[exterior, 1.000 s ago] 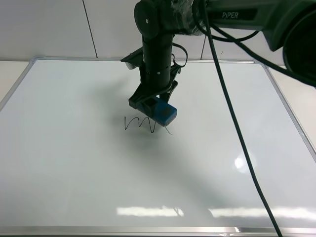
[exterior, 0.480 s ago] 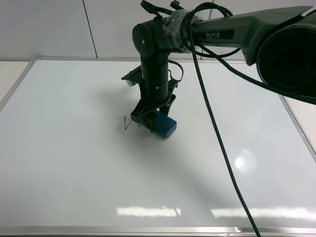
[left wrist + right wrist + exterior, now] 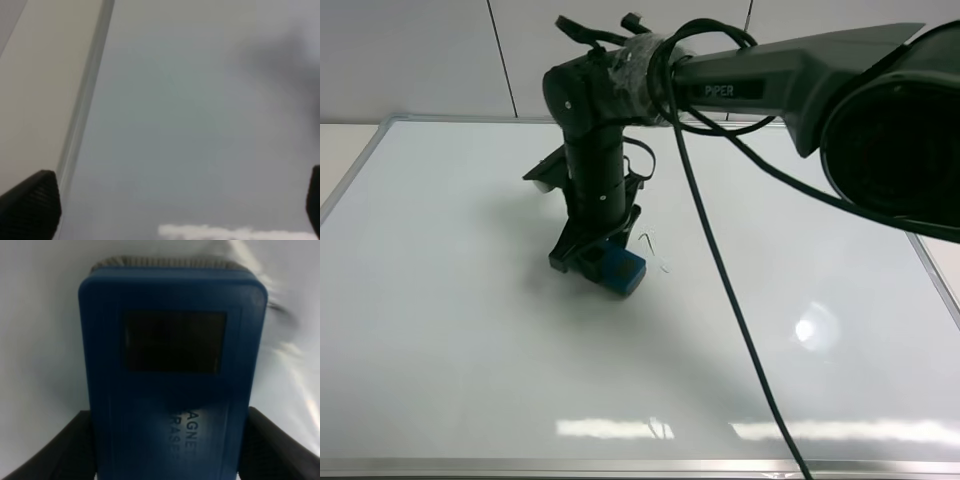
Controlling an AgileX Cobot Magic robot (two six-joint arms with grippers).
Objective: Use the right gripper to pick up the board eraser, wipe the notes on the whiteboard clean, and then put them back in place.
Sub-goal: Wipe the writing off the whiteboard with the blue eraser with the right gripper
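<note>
The right gripper (image 3: 601, 262) is seen near the middle of the whiteboard (image 3: 460, 340), pointing down from its black arm (image 3: 595, 150). It is closed upon the board eraser (image 3: 621, 271), which is clamped across its narrow width, so the jaws are parted only as far as the block is wide. In the right wrist view one black finger (image 3: 47, 452) is pressed to each long side of the blue body, near the end closer to the camera. The dark grey patch and part of the printed lettering are shown on the upper face, and a strip of grey felt is seen at the far end. In the exterior view the eraser appears to lie against the white surface; firm contact cannot be confirmed.

A short black stroke of the notes (image 3: 654, 249) is visible just beside the eraser, on the side toward the right edge of the board, and is not covered by it.

The left gripper (image 3: 172, 207) is held wide open over the board near its silver frame (image 3: 85, 100), and nothing is held between its fingertips.
</note>
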